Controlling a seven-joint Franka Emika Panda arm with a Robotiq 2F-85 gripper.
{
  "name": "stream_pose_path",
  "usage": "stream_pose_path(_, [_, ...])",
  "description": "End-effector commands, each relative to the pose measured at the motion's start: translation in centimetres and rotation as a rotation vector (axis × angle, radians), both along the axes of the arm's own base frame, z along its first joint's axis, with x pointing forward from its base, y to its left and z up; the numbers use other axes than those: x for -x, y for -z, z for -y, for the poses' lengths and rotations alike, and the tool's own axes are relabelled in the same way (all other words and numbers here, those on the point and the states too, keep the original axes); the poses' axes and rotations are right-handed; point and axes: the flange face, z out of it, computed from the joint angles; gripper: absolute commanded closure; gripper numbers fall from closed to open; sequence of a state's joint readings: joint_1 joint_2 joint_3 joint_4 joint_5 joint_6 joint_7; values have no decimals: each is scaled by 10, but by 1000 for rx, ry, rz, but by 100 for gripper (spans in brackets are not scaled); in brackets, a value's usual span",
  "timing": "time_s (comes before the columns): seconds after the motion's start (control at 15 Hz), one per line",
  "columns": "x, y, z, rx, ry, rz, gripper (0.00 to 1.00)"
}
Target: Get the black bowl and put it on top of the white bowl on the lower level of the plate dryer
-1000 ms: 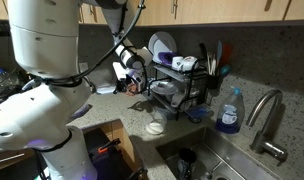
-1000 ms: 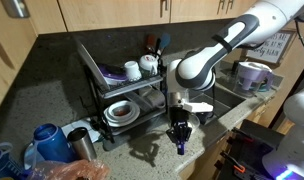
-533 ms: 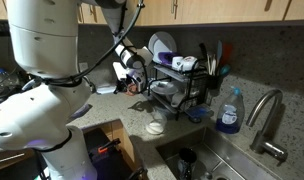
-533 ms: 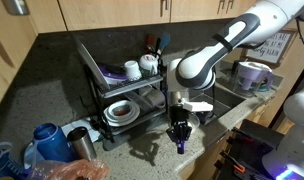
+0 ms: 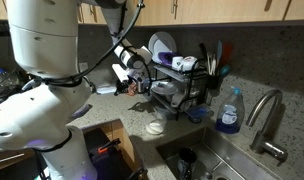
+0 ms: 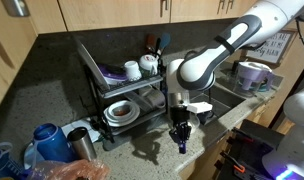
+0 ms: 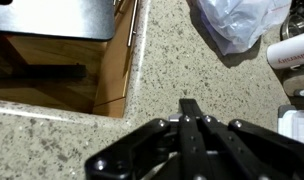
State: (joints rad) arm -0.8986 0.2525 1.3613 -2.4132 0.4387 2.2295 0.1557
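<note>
One gripper (image 6: 179, 147) here, pointing down, tip well above the speckled countertop (image 7: 182, 60). Jaws are pressed together with nothing between them; the wrist view shows the same closed tip (image 7: 191, 108) over bare stone.

The plate dryer (image 6: 89, 72) stands just beside the gripper, not touching it. The white bowl (image 6: 120, 112) sits on its lower level, off to the gripper's side and roughly level with its body, clear of the fingers. The black bowl: I cannot pick it out for sure in any view, and it is not in the gripper.

Higher than the gripper, on the dryer's upper level, are two white mugs (image 6: 140, 68) and, in an exterior view, an upright white plate (image 5: 160, 45). The utensil holder (image 5: 207, 62) is on the dryer's end away from the gripper.

A pale bowl (image 5: 154, 127) rests on the counter near the gripper, apart from it. In the wrist view a crumpled plastic bag (image 7: 232, 22) lies ahead of the fingertips, with an open wooden cabinet (image 7: 52, 75) off to one side. A blue soap bottle (image 5: 229, 112) and the faucet (image 5: 264, 115) are well apart from the gripper, beyond the dryer.
</note>
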Motion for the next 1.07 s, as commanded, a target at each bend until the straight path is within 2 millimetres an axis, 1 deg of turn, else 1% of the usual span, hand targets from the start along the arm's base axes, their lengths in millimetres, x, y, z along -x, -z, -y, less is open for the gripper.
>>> stream_pose_path(0.0, [13,2,5,29,-138,25,100])
stream_pose_path(0.27, [31,4,12,58,-300,-11,100])
stream_pose_path(0.4, [33,2,18,98,-360,-11,100])
stream_pose_path(0.73, [26,-1,33,185,-422,49,100])
stream_pose_path(1.0, [23,-5,43,220,-459,89,100])
